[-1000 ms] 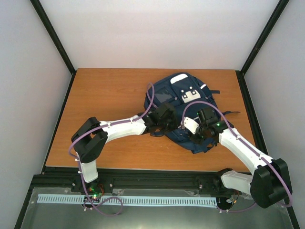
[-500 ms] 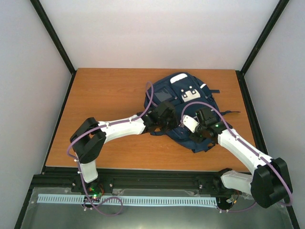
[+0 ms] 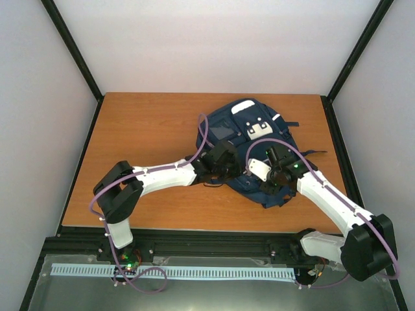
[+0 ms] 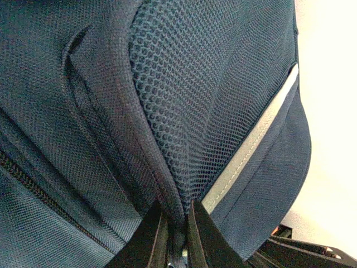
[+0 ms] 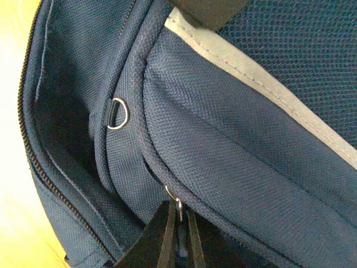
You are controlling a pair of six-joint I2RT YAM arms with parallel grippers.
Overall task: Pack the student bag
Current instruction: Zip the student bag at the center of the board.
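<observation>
On the right-hand half of the bench, toward the far side, lies the student bag. It is flat, front face up, with its white patches toward the far end. Its near end reaches close to the bench's near edge, between the two arms.

Left claw: jaws drawn narrow, pinching a fold of the bag's navy fabric at the foot of a mesh panel. A grey stripe runs along the seam just right of the pinch in the wrist view. Seen from above, this claw sits at the bag's left near edge.

Right claw: jaws all but together, closed on a zip pull that hangs from a small metal link under a piped seam. Seen from above, it sits on the bag's near right portion.

Further findings, right wrist view: a metal D-ring on a short loop lies up and left of the pull. A line of zip teeth follows the bag's left edge, with bare bench beside it.

Purple cables arc over both arms and cross above the bag.
</observation>
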